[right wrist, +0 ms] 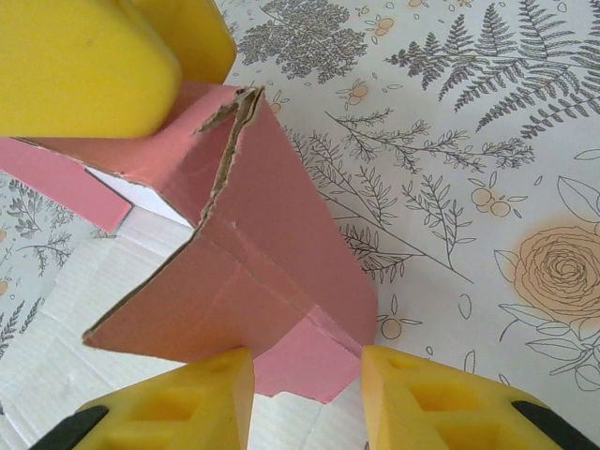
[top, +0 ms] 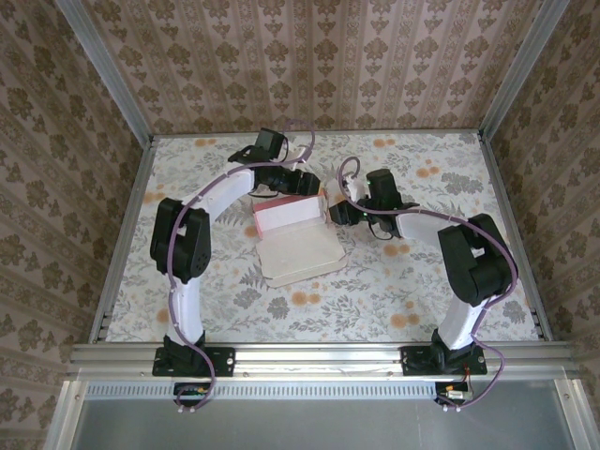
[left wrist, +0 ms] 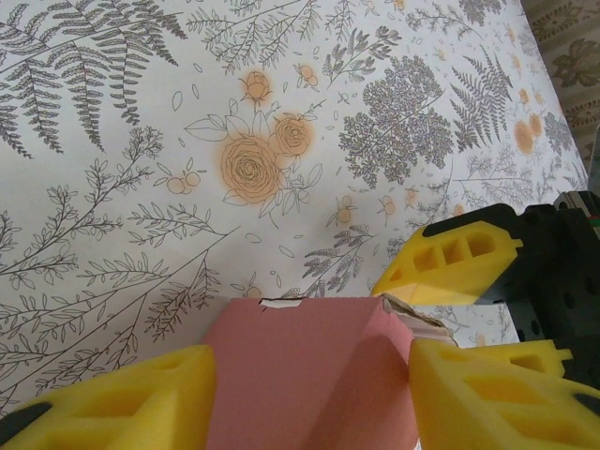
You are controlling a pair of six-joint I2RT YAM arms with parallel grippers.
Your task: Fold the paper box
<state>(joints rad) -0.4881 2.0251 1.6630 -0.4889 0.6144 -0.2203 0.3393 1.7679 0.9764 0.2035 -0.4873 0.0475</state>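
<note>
Paper box [top: 298, 248] sits at the centre of the floral worktop [top: 422, 281] in the top view. Its pale off-white panel lies flat toward the bottom of the frame, and a pink wall stands up along the panel's upper edge.

Both arms curl in over it, the left hand [left wrist: 311, 394] at the top of that wall and the right hand [right wrist: 307, 394] just right of it. In the left wrist view the yellow pads [left wrist: 122, 403] meet the pink wall on both sides at the bottom of the frame, so that hand is grasping the box. A torn, ragged corner of card shows at the wall's right end, and a yellow finger [left wrist: 450, 262] of the right hand pokes in just beside it.

In the right wrist view a pink flap rises from the flat panel, with its frayed edge running up toward the upper left. The right hand's fingers stand parted at the bottom, either side of the flap's lower corner. I cannot tell whether they are pinching it.
</note>
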